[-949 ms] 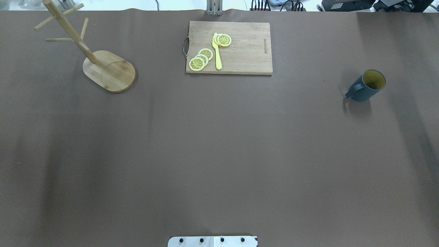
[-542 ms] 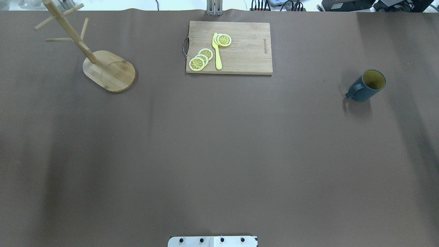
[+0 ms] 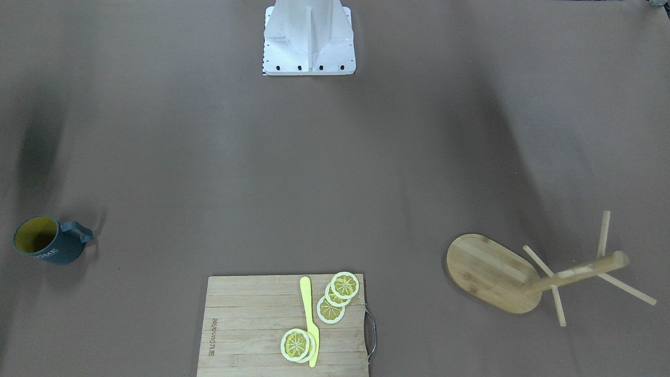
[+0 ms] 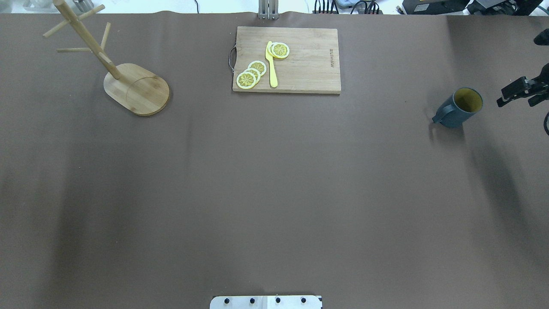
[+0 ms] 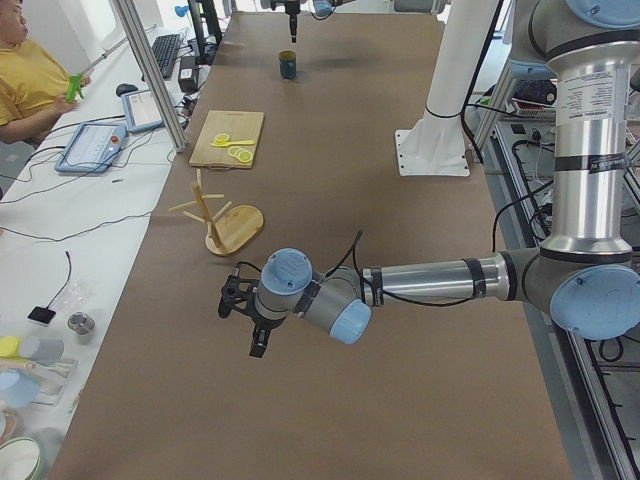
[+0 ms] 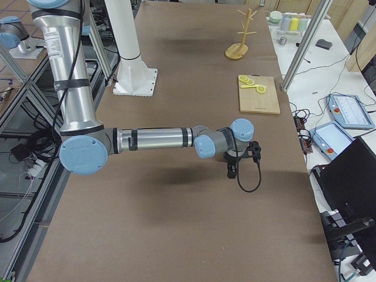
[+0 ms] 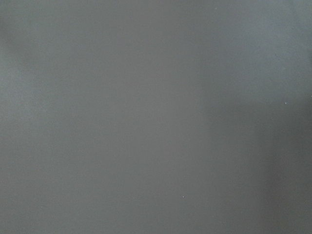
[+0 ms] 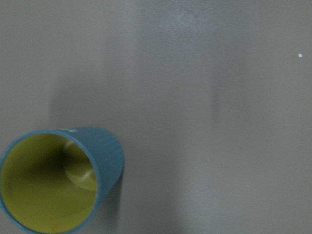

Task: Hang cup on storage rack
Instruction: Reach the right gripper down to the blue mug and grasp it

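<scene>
One change: the right arm (image 4: pixel 525 90) now enters the overhead frame's right edge, near the upright cup (image 4: pixel 460 107) on the tabletop (image 4: pixel 274 193) (probably approaching to grasp). Both arms' jaws are open. The storage rack (image 4: pixel 137 90) stands upper left.

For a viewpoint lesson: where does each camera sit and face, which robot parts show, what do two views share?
Front-facing: across the table, facing the robot base; no arms.
Overhead: behind robot, facing forward; right end effector.
Exterior left: table end; left arm near.
Exterior right: opposite end; right arm near.
Left wrist: down at table; no body.
Right wrist: down into mug; no body.
Shared: front-facing and overhead show mug tree, cutting board.
</scene>
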You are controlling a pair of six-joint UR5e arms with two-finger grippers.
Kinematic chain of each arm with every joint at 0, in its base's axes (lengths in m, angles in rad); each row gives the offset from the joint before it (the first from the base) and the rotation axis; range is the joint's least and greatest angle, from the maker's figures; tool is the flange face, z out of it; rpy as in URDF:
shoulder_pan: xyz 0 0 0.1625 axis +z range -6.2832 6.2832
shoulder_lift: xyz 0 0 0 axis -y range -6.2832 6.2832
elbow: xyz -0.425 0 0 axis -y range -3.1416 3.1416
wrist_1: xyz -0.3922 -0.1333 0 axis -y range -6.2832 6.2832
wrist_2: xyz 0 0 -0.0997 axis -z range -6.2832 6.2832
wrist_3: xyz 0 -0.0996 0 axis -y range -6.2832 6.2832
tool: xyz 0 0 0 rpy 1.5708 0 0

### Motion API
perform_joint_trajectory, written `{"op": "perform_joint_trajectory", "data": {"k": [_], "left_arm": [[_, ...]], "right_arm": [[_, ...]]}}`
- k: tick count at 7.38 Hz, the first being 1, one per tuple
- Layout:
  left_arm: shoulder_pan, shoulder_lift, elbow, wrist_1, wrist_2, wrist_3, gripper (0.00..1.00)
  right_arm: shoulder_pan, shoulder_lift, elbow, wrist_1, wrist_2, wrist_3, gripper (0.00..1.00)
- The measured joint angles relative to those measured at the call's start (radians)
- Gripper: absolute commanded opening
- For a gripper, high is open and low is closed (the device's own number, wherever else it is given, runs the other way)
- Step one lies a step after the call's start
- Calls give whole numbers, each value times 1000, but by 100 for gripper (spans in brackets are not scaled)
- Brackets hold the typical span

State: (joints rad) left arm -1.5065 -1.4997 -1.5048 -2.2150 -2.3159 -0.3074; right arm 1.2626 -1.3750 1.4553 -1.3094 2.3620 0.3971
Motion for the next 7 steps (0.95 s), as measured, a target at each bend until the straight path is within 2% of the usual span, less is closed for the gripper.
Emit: {"op": "perform_joint_trajectory", "data": {"k": [1,2,4,7], "left_arm": [[0,0,0,-1,0,-1,98],[0,0,0,-1,1,-2,98],[0,-1,0,-2,1,-2,98],[0,-1,0,-2,1,-2,98]], "right_arm": [[-37,32,-14,4,-17,35,95],[-61,60,-36,5,-32,54,85],[-80,107,-94,5,-41,65,0],[-83,129,-110,5,-26,99,0]]}}
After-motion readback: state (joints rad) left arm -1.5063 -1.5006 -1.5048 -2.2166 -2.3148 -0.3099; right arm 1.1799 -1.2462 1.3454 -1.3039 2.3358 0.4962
